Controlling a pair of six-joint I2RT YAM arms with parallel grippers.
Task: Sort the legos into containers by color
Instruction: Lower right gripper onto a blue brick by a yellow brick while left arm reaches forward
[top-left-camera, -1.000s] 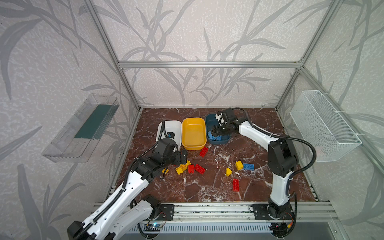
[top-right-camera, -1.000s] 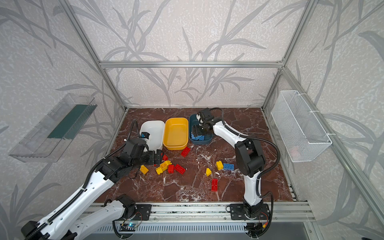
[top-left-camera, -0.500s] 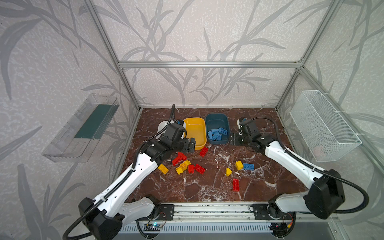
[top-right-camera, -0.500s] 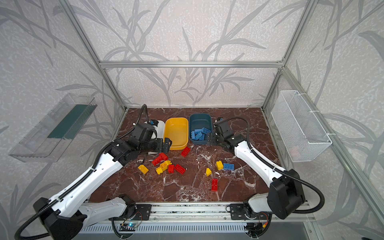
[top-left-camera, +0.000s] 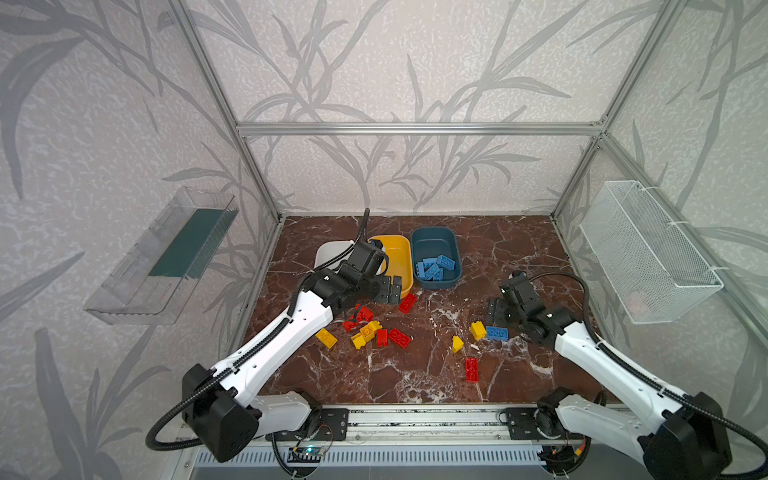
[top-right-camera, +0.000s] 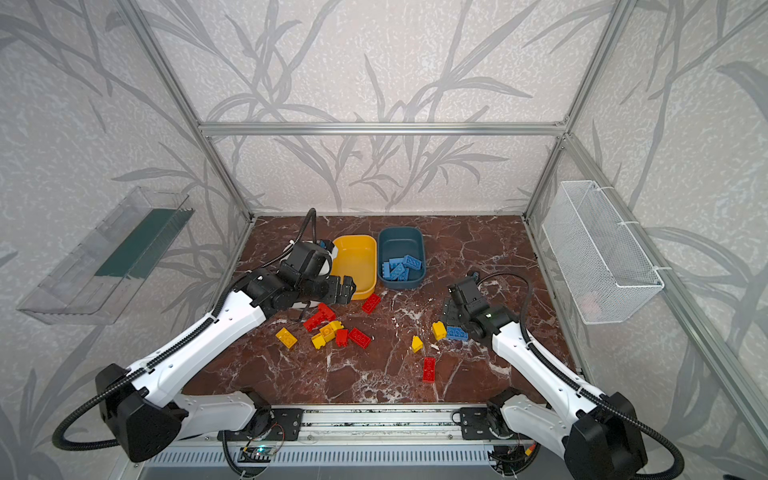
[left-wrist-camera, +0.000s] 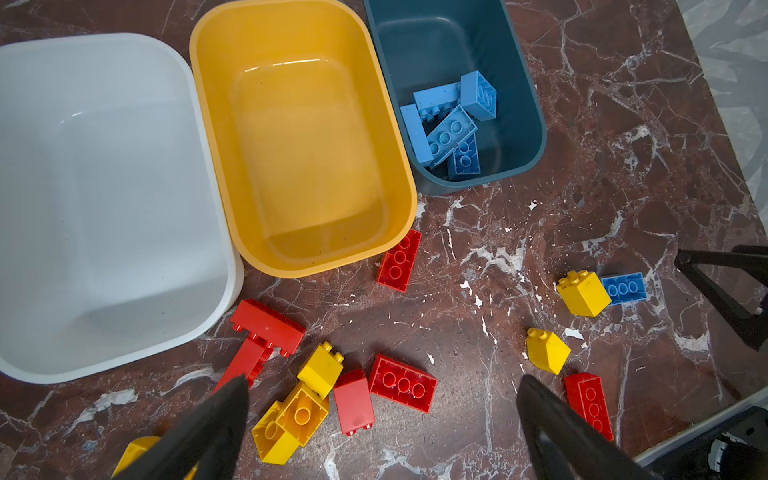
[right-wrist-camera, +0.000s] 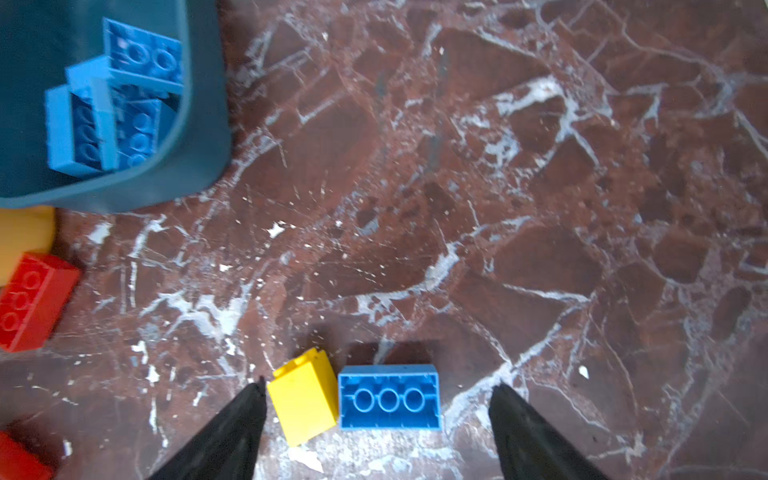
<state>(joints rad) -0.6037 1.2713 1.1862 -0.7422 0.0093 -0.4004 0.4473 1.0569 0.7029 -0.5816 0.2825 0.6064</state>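
Lighting's bright and pretty flat everywhere, soft and from overhead, no harsh shadows. In both top views the arms only drop faint smudgy shadows on the marble floor (top-left-camera: 415, 374). Those views are sharp but wide-angle, so the frame posts (top-left-camera: 216, 95) splay outward toward the edges. The left wrist view is crisp, with a thin streak of glare on the bottom of the yellow tub (left-wrist-camera: 307, 166) and the white tub (left-wrist-camera: 104, 187) a bit washed out. The right wrist view is softer, kinda smeared. The fingers (right-wrist-camera: 224, 436) of the right gripper (right-wrist-camera: 378, 384) are dark fuzzy wedges, and the blue brick (right-wrist-camera: 388, 397) throws a short soft shadow.
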